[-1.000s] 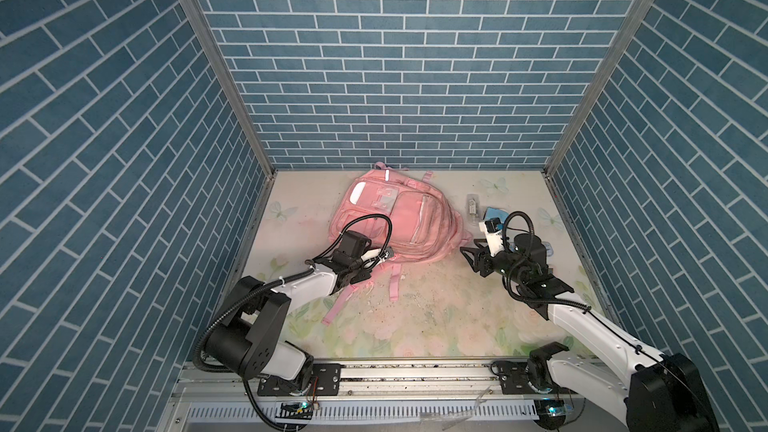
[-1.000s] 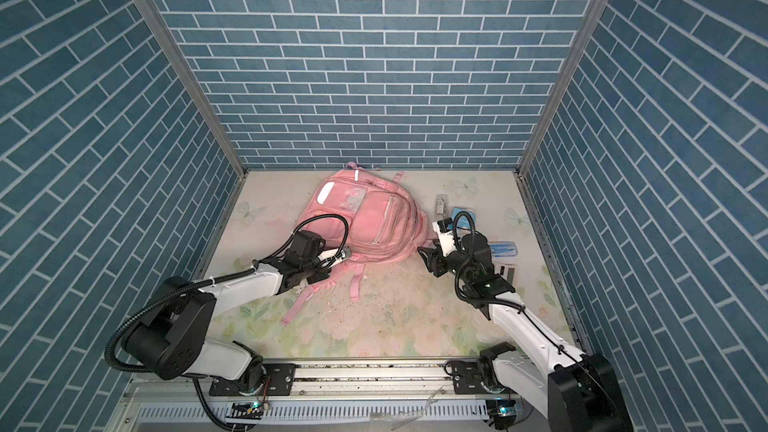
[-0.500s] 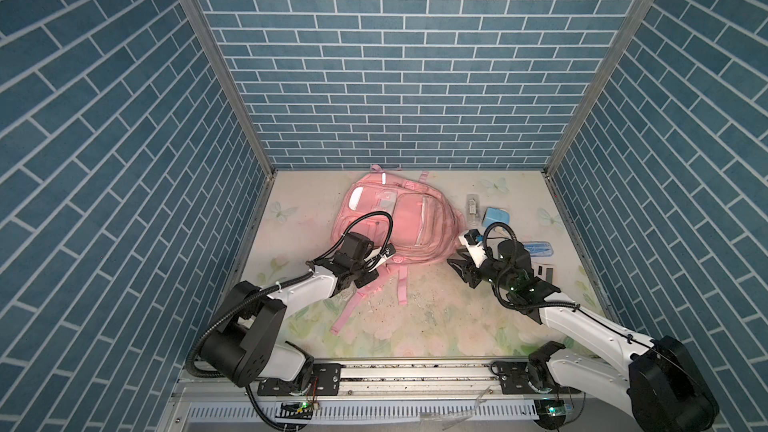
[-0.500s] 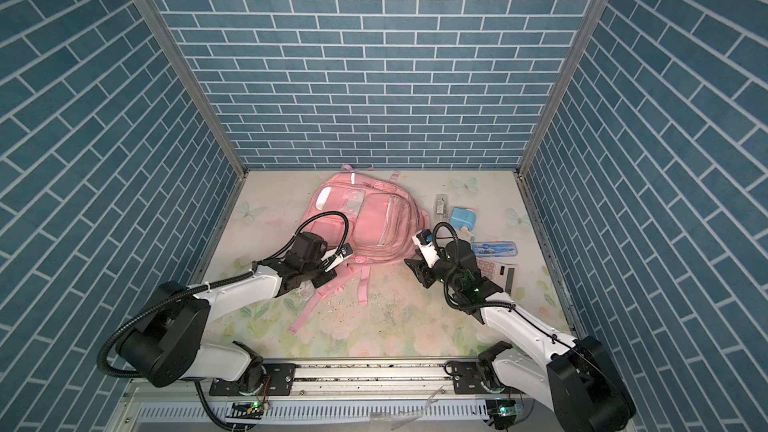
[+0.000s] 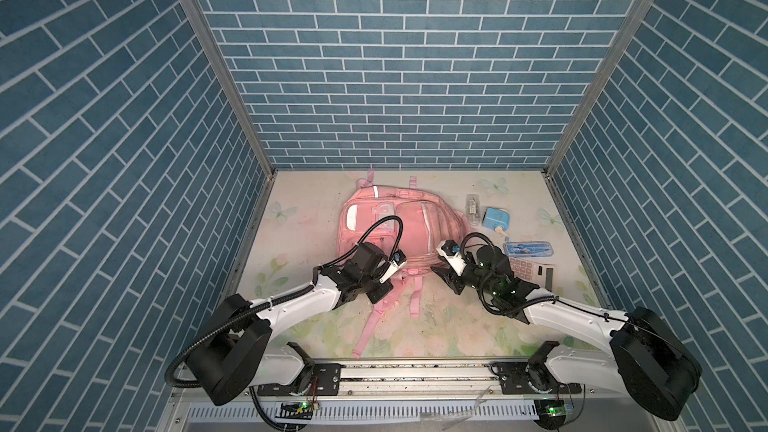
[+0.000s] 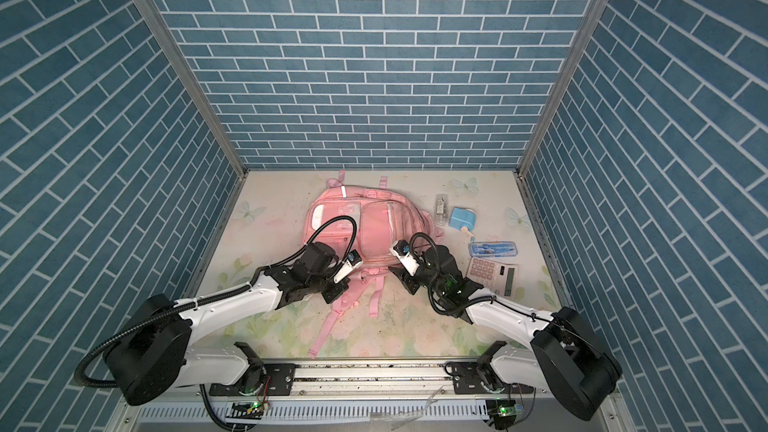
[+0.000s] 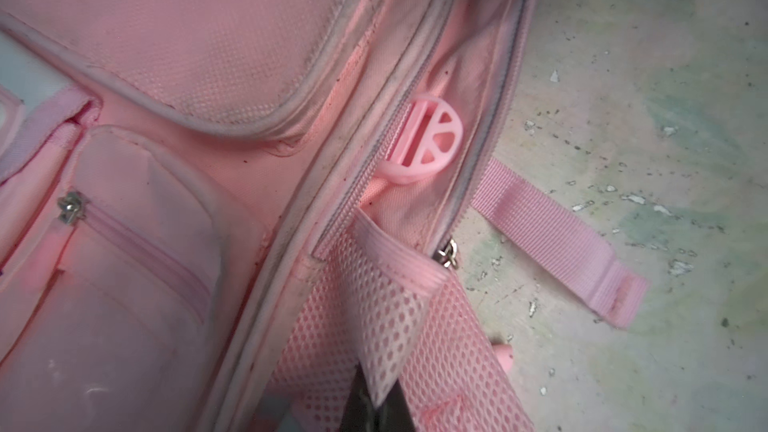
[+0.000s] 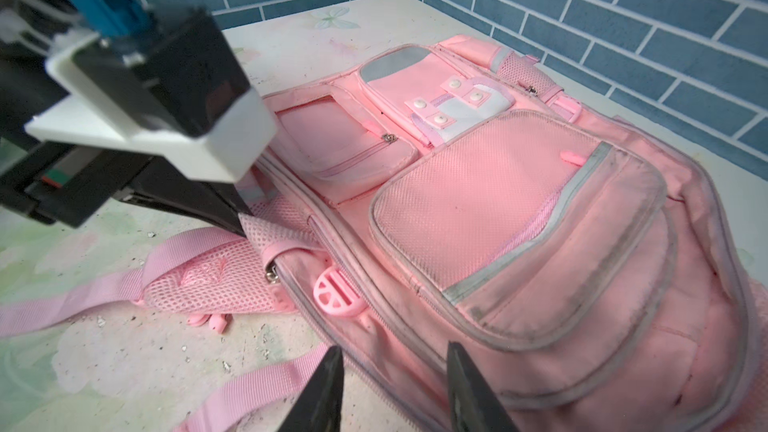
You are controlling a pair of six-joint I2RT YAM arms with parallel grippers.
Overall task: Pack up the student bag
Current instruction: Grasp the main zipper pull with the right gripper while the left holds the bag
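Note:
The student bag point(image 5: 409, 222) point(image 6: 374, 226), pink, lies flat on its back in both top views. At its near-left corner my left gripper point(image 5: 381, 289) point(image 6: 333, 295) point(image 7: 376, 403) is shut on a fold of the bag's pink mesh point(image 7: 390, 326) point(image 8: 266, 230). Beside that fold the main zip gapes, with a round pink plastic piece point(image 7: 424, 143) point(image 8: 334, 295) in the gap. My right gripper point(image 5: 448, 282) point(image 6: 402, 280) point(image 8: 392, 351) stands open at the bag's near-right edge. One finger is over the table and the other over the bag, with nothing held.
Right of the bag lie a small clear case point(image 5: 471, 205), a blue block-shaped item point(image 5: 494, 218), a blue box of drawing tools point(image 5: 528, 249) and a pink calculator point(image 5: 530, 270). Loose pink straps point(image 5: 370, 326) trail toward the front rail. Brick walls enclose three sides.
My left jaws have closed on the mesh fold. My right arm has swung left and toward the front, away from the small items, to the bag's edge, its jaws narrowing.

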